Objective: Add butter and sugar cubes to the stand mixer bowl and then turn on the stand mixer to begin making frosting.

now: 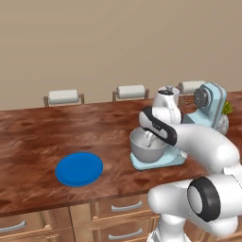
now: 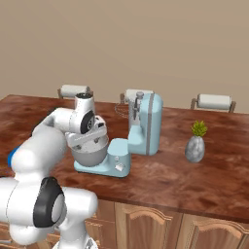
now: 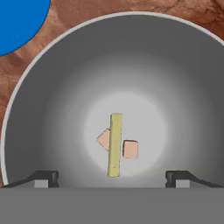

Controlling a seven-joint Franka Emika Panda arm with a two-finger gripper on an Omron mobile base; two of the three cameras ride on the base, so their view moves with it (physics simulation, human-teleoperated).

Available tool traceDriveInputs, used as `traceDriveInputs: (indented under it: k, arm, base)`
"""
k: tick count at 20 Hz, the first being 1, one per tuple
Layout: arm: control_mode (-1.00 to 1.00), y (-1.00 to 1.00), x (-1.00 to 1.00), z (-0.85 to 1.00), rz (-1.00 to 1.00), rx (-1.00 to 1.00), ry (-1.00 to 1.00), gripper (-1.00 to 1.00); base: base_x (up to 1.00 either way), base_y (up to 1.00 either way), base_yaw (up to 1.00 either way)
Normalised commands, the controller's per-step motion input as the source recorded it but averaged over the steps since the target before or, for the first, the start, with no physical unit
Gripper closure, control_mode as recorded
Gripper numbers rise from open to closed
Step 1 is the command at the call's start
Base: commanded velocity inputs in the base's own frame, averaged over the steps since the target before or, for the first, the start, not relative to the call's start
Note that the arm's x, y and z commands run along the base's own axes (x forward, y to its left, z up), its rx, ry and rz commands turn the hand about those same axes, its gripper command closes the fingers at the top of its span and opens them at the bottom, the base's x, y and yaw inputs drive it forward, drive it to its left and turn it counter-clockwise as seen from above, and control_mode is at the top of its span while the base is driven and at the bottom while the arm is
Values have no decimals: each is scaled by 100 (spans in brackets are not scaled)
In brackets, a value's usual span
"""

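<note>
While tool (image 3: 112, 179) hangs spread, empty | butter (image 3: 115, 145) overlaps sugar cubes (image 3: 130, 149) in bowl (image 3: 52, 87) | plate (image 3: 19, 17) cut off

A flat round blue plate (image 1: 79, 168) lies on the reddish-brown wooden counter (image 1: 38, 142), towards its front edge; in the hand view a curved part of the plate (image 3: 17, 19) shows at the upper left over the wood grain. A small grey vase (image 2: 194, 149) holding a spiky green plant (image 2: 198, 128) stands upright on the counter, well apart from the plate. Behind the far edge of the counter rise three chair backs with pale cushioned tops (image 1: 63, 96). Below the counter run wooden drawers with curved metal handles (image 1: 125, 206). A plain beige wall (image 1: 94, 42) closes the background.
</note>
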Motion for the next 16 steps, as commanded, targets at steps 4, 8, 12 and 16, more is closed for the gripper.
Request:
traceDriveInputs:
  k: [4, 8, 12, 16]
  arm:
    - [-100, 0, -39, 100, -3, 0, -19, -100]
    - [-100, 0, -41, 100, -3, 1, -19, -100]
    - [-100, -16, -44, 99, -3, 5, -5, -100]
    - [-100, -72, -49, 74, -2, 11, 0, -100]
  base:
    - [0, 0, 0]
    - [0, 0, 0]
    - [0, 0, 0]
    - [0, 0, 0]
